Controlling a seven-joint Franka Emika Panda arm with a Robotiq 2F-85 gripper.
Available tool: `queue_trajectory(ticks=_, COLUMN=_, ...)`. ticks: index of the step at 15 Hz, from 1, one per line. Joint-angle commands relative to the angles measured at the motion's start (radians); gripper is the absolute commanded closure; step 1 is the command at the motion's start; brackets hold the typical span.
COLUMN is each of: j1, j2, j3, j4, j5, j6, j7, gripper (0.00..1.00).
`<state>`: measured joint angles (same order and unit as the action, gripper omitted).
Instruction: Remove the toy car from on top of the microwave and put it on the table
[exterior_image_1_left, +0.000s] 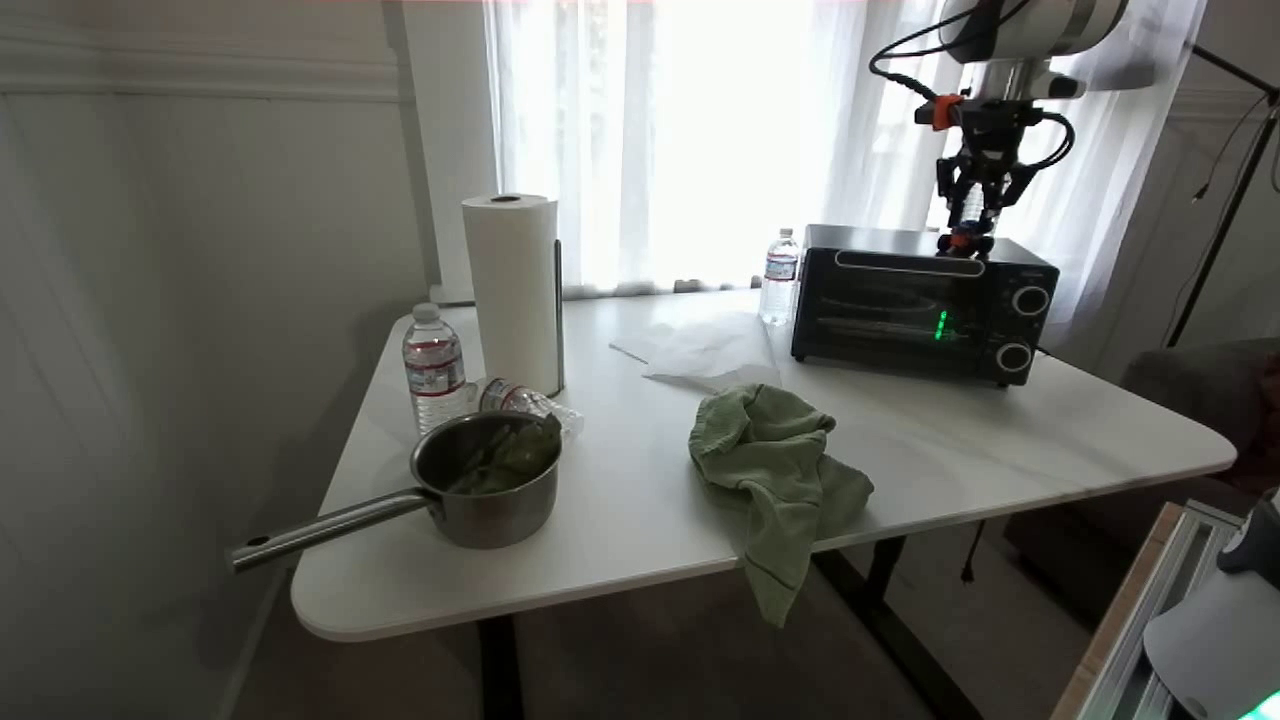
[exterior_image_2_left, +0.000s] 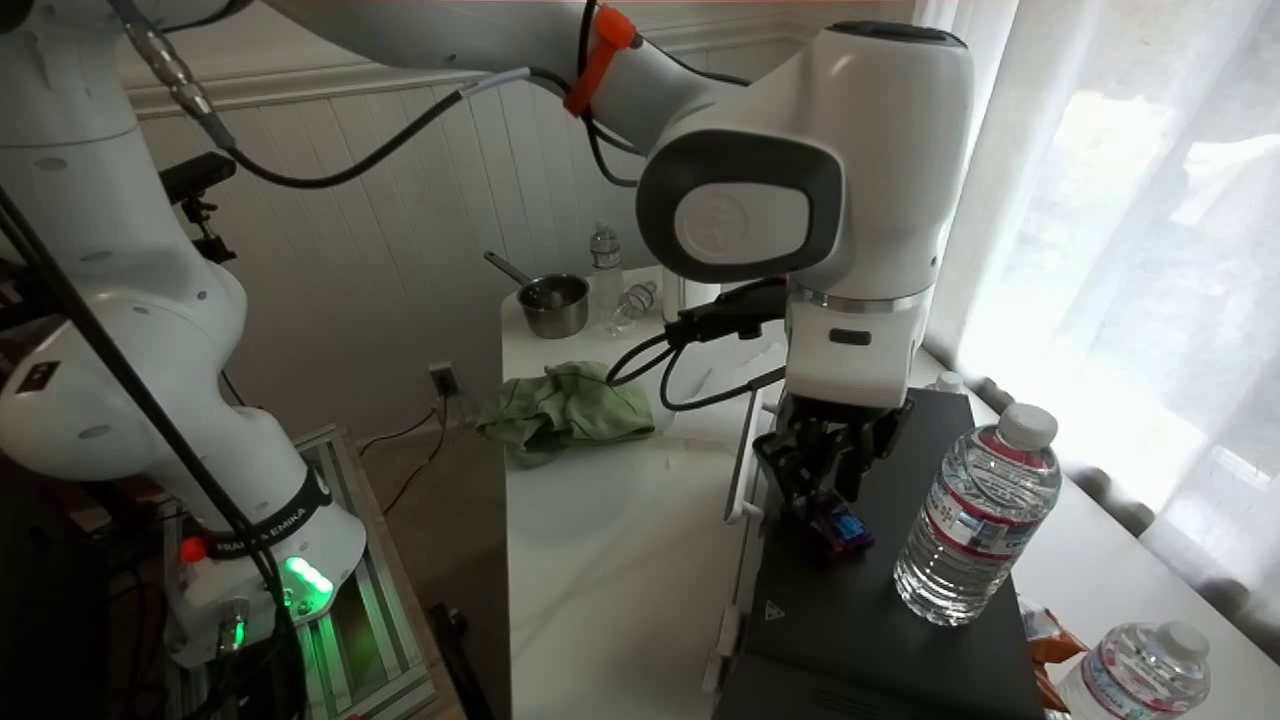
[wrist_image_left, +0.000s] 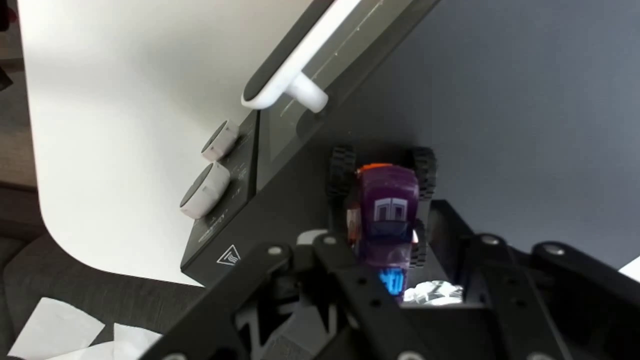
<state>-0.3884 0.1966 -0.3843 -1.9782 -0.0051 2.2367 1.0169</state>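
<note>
The toy car (wrist_image_left: 389, 195) is a small purple truck with big black wheels and a blue rear part. It sits on top of the black microwave (wrist_image_left: 525, 125), near the front edge. The car (exterior_image_1_left: 966, 243) and the microwave (exterior_image_1_left: 880, 310) also show in an exterior view, and the car (exterior_image_2_left: 842, 527) shows in an exterior view from above. My gripper (wrist_image_left: 390, 215) is open, low over the car with a finger on each side. A gap shows between the car and the right finger; the left finger hides part of the car. The white table (exterior_image_1_left: 640, 500) is below.
A water bottle (exterior_image_2_left: 975, 520) stands on the microwave close to my gripper. Other bottles (exterior_image_1_left: 780, 275) (exterior_image_1_left: 435, 370) stand on the table. The microwave handle (wrist_image_left: 295, 55) juts out in front. A green towel (exterior_image_1_left: 780, 460), papers (exterior_image_1_left: 710, 345), a pot (exterior_image_1_left: 495, 515) and paper towels (exterior_image_1_left: 510, 290) lie or stand farther along.
</note>
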Motion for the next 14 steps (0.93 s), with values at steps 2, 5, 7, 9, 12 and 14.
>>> queue_trajectory(ticks=2, j1=0.017, j2=-0.004, j3=-0.017, j4=0.002, j5=-0.011, j6=0.021, j7=0.031, gripper=0.90)
queue_trajectory(ticks=5, j1=0.018, j2=-0.075, j3=-0.024, j4=-0.041, j5=-0.015, j6=0.066, j7=0.017, gripper=0.93)
queue_trajectory(ticks=7, j1=0.022, j2=-0.131, j3=-0.021, j4=-0.068, j5=-0.022, j6=0.092, j7=-0.008, gripper=0.93)
queue_trajectory(ticks=9, j1=0.032, j2=-0.205, j3=-0.008, j4=-0.107, j5=-0.040, j6=0.096, j7=-0.049, gripper=0.93)
queue_trajectory(ticks=12, j1=0.059, j2=-0.343, j3=0.033, j4=-0.197, j5=-0.079, j6=0.099, j7=-0.138, gripper=0.93)
queue_trajectory(ticks=14, j1=0.074, j2=-0.433, j3=0.075, j4=-0.261, j5=-0.105, j6=0.103, j7=-0.172, gripper=0.93)
